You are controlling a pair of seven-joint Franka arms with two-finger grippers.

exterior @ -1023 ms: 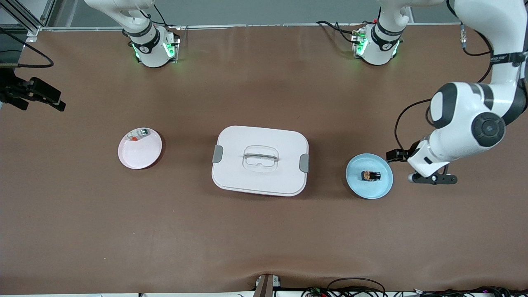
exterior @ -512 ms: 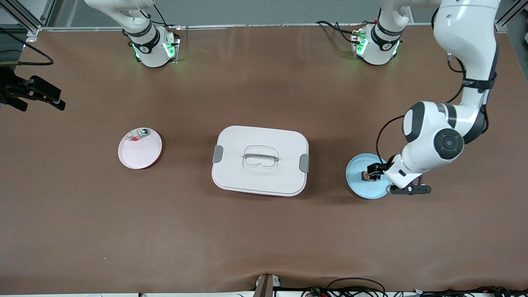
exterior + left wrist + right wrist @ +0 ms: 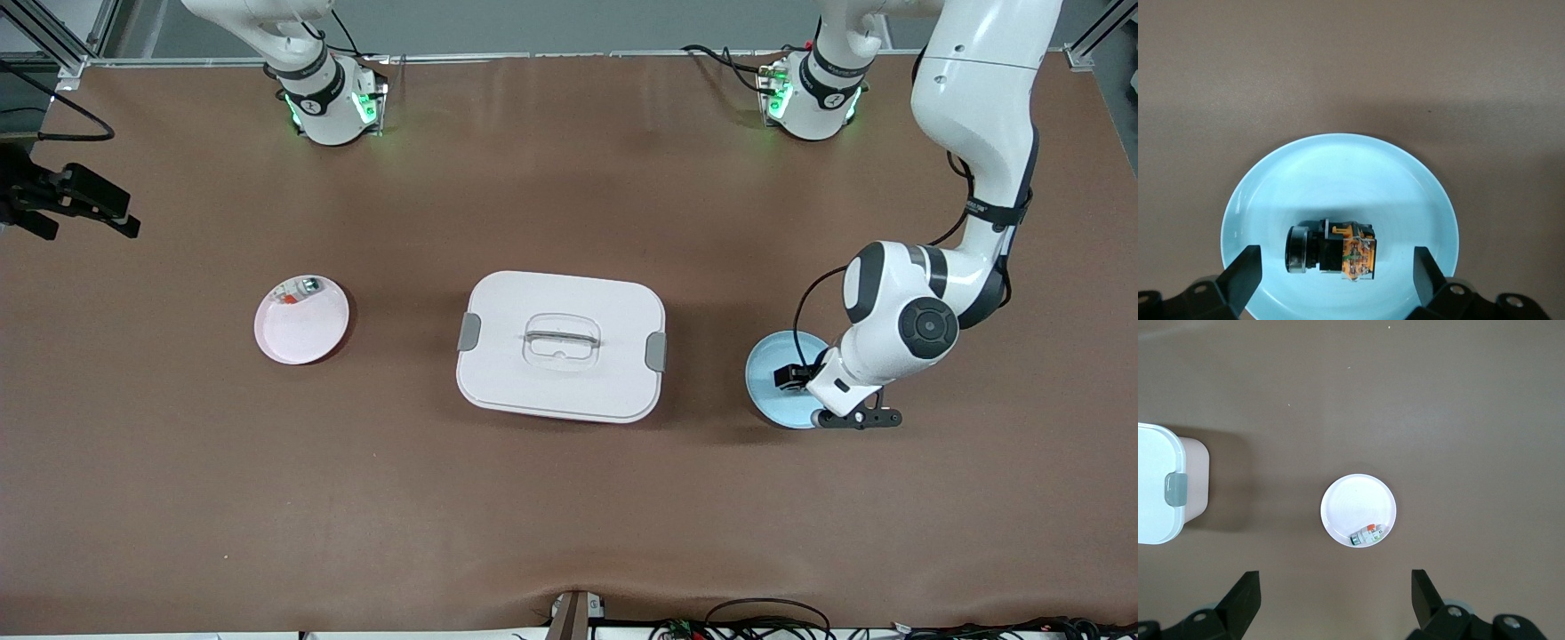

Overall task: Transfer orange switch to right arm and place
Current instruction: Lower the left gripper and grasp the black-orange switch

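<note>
The left arm is bent down from its base, its wrist folded over the blue plate at its end of the table. The left gripper is held open above the plate, fingers spread either side of the orange switch, which lies untouched on the plate. The right gripper is kept open, waiting high over the white plate

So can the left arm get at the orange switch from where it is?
Probably yes. The left gripper hangs open over the blue plate, its fingers either side of the orange switch, which lies on the plate with nothing covering it.
</note>
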